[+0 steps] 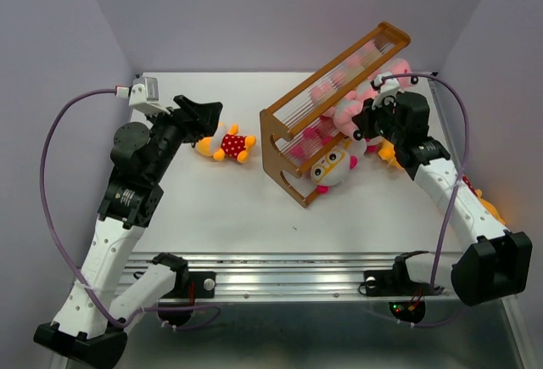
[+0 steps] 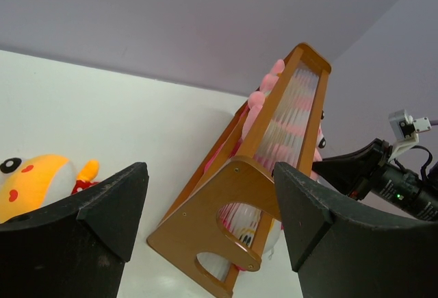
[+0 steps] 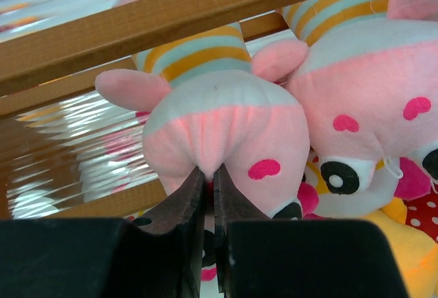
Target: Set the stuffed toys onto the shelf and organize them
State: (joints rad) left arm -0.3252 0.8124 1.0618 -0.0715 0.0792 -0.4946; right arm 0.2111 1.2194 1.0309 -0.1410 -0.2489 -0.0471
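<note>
Pink toy (image 3: pixel 226 127), striped shirt: hangs right at the tips of the right gripper (image 3: pixel 209 175). The fingers are pressed together on a fold of its pink plush, and creases in the fabric run down into the pinch. In the right wrist view the toy's body sits directly above the fingertips, against a wooden rail of the shelf (image 3: pixel 171 17).

Second pink toy (image 3: pixel 369 99), same striped shirt: just right of the pinched one and touching it, also against the shelf rail.

Second yellow-orange toy (image 3: pixel 410 243) in red polka dots: below and right of the fingertips, partly hidden by the pink pair.

In the overhead view the right gripper (image 1: pixel 366 123) is at the open long side of the shelf (image 1: pixel 293 153), in among the pink plush. The white-faced toy (image 1: pixel 333 168) with orange glasses lies just on the near side of this gripper, at the shelf's lower tier near the end panel.

The shelf stands diagonally across the table (image 1: pixel 212 208), with one end panel toward the left arm.

Left gripper (image 1: pixel 206 125): fingers spread wide, nothing between them. In the left wrist view the gripper (image 2: pixel 211 175) frames the shelf end panel (image 2: pixel 236 188) ahead, well apart from it. A yellow-orange toy (image 2: pixel 34 181) lies beside its left finger. Overhead, this yellow-orange toy (image 1: pixel 229 143) lies flat on the table just past the fingertips. Whether it touches them I cannot tell.
</note>
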